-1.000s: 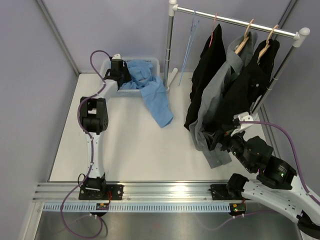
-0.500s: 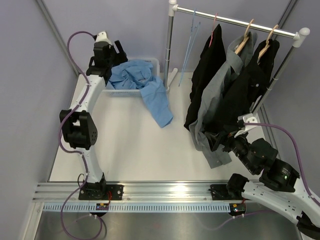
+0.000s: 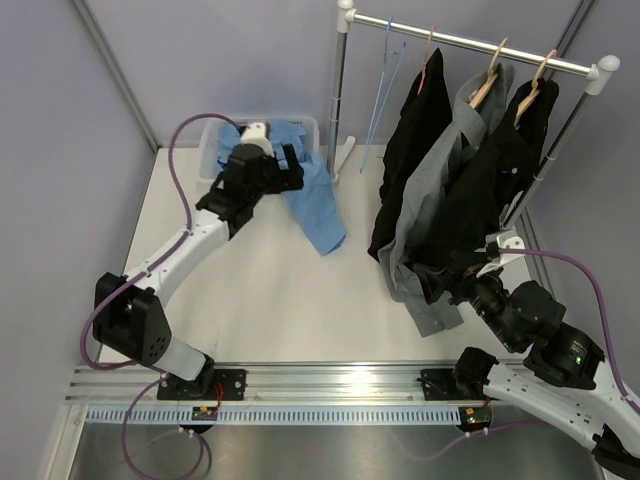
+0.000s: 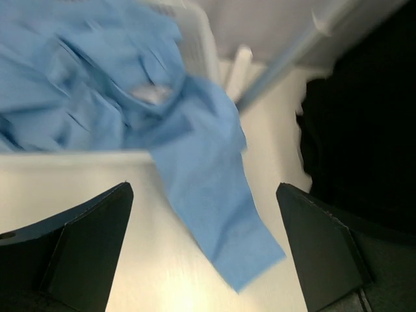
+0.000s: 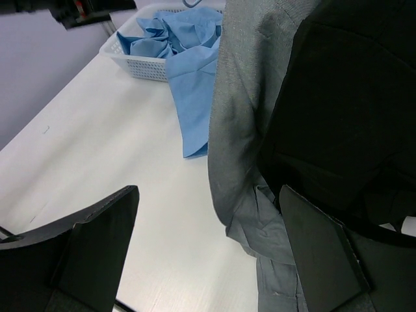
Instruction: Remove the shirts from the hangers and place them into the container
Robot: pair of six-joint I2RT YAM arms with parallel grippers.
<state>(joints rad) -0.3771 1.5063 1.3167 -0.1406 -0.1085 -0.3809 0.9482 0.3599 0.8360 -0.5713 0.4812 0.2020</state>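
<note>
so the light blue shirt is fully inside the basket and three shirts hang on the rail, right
Not fully: the light blue shirt lies partly in the basket, with one end draped over its rim onto the table, as the top external view shows. Three shirts do hang on the rail.

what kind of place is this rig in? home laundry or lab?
Most likely a lab test cell staged for laundry, not a home: left arm and right arm bolted to a metal rail at the table's edge, plain panel walls, and a clothes rail of hung shirts beside a white basket.
</note>
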